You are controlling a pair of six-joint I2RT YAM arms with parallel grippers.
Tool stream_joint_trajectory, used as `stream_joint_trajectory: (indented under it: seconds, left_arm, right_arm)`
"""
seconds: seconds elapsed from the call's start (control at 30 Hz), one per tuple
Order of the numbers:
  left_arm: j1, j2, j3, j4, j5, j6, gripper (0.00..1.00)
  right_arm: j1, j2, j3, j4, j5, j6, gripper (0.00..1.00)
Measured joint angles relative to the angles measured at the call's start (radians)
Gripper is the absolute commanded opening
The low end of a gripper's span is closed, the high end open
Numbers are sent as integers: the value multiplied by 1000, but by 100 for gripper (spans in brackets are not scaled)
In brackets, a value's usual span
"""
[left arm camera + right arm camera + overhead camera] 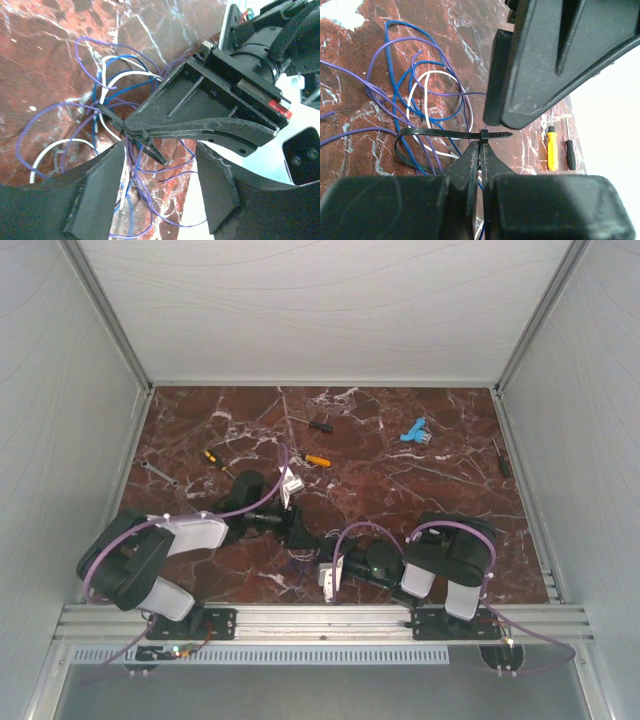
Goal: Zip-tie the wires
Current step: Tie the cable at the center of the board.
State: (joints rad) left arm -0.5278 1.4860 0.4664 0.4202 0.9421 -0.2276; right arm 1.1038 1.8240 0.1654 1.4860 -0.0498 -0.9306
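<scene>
The wires (pixel 427 75) lie in loose purple, blue and white loops on the marble table (pixel 420 500). A black zip tie (pixel 440 133) is looped around several of them, with its tail poking through its head. My right gripper (pixel 482 150) is shut on the zip tie just under the head. In the left wrist view the same wires (pixel 90 107) and zip tie (pixel 112 119) show, with the right gripper's shut tips on the tie. My left gripper (pixel 160 192) is open just above the tie's tail, fingers (pixel 95 195) wide apart and touching nothing.
An orange-handled screwdriver (pixel 551 150) and a thin black one (pixel 570 152) lie well behind the tie. Elsewhere lie more screwdrivers (pixel 317 460), a wrench (pixel 160 475) and a blue tool (pixel 414 432). White walls enclose the table.
</scene>
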Motion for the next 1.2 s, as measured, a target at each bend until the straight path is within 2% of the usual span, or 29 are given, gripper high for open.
stream_joint_trajectory:
  seconds: [0.17,0.33,0.47,0.73,0.83,1.2]
  left_arm:
    - [12,-8,-15,76,-21,-40,44]
    - [13,63,-15,157,14,-70,37]
    - [13,97,-15,211,41,-98,35]
    - [13,118,-13,259,64,-114,13]
    - [14,126,-13,265,65,-116,0]
    - [16,129,-10,262,62,-116,0]
  right_arm:
    - [-1,-5,0,0,-10,4,0]
    - [-5,-8,0,0,-18,5,0]
    - [-7,-12,0,0,-18,5,0]
    - [-8,-13,0,0,-19,6,0]
    - [-10,-13,0,0,-19,6,0]
    - [-11,-14,0,0,-26,4,0]
